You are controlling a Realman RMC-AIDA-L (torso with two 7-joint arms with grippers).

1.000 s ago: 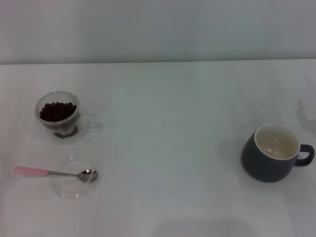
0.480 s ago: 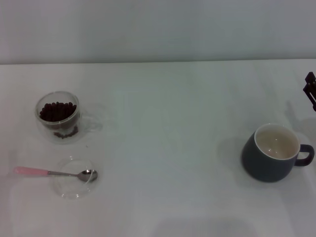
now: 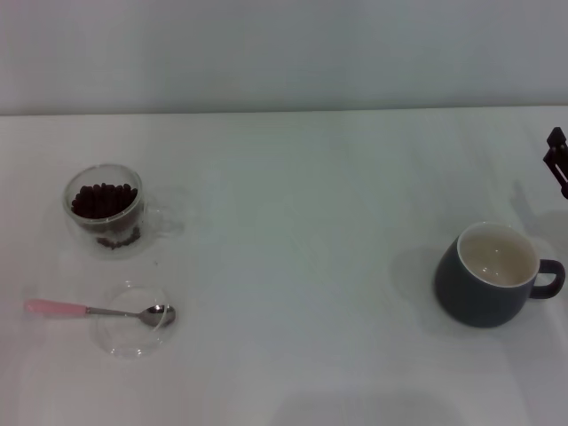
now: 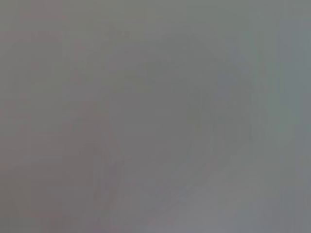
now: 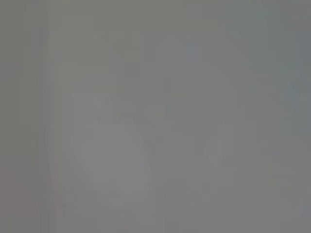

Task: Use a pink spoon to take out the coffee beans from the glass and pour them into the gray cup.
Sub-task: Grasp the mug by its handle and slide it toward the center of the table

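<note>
Only the head view is showing the scene; both wrist views are giving nothing but flat grey. The glass (image 3: 104,209) is sitting at the table's (image 3: 302,266) left, holding the beans (image 3: 104,201). Just in front of it the spoon (image 3: 98,311) is lying with its bowl over a shallow clear dish (image 3: 131,333). The cup (image 3: 491,275) is standing well apart at the right. The right gripper (image 3: 557,158) is peeking in at the right edge beyond the cup; whether it is open or closed, I cannot tell.
</note>
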